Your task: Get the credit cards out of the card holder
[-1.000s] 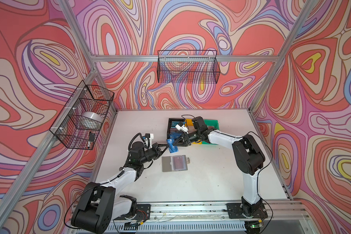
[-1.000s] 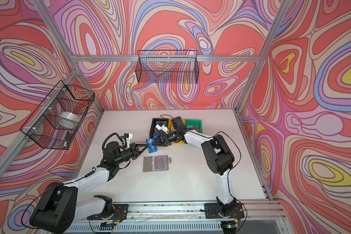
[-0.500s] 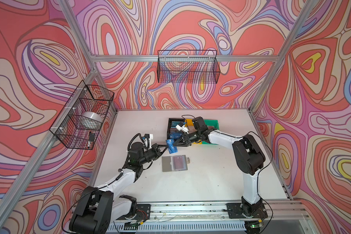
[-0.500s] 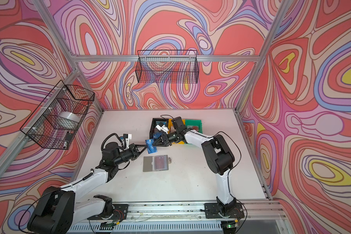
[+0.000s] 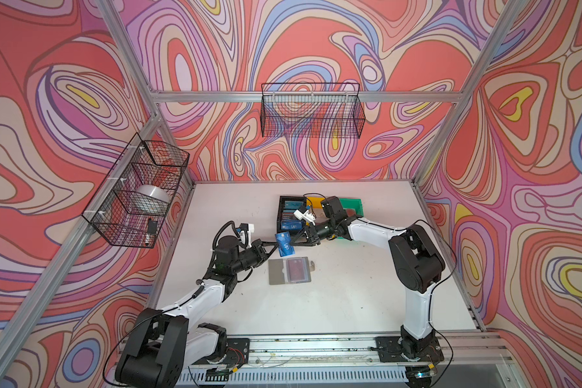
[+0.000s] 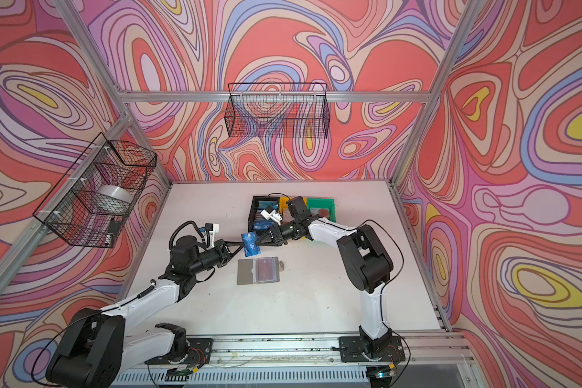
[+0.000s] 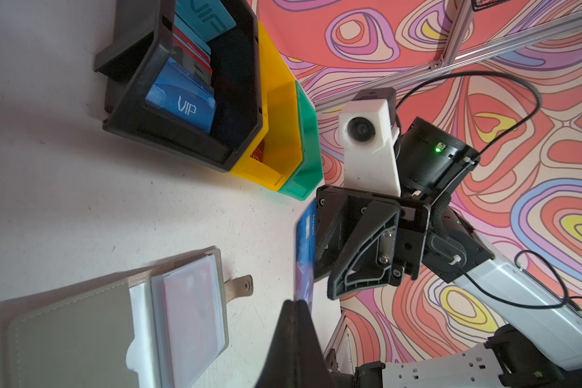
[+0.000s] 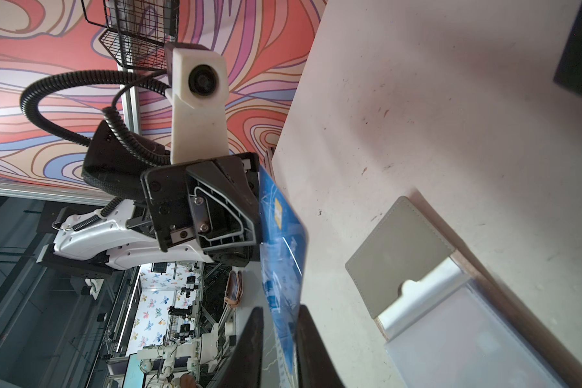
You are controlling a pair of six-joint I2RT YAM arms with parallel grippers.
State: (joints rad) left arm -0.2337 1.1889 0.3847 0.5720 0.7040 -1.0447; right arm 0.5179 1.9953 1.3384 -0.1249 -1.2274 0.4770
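Note:
The grey card holder [image 5: 278, 272] [image 6: 247, 272] lies open on the table, a dark red card [image 5: 298, 268] showing in its clear sleeve [image 7: 189, 315]. Just behind it a blue "VIP" credit card [image 5: 284, 243] [image 6: 251, 248] hangs on edge in the air. My left gripper [image 5: 276, 247] [image 7: 296, 304] is shut on one end of it. My right gripper [image 5: 294, 240] [image 8: 280, 310] reaches in from the opposite side. Its jaws stand on either side of the card's other end [image 8: 283, 235], with a narrow gap on one side.
A black bin [image 5: 279, 215] with several cards, a yellow bin [image 5: 316, 203] and a green bin [image 5: 353, 205] stand in a row behind the grippers. Wire baskets hang on the back wall [image 5: 311, 112] and left wall [image 5: 138, 191].
The right gripper's jaws have drawn closer together around the blue card. Both arms and the card stay almost where they were.

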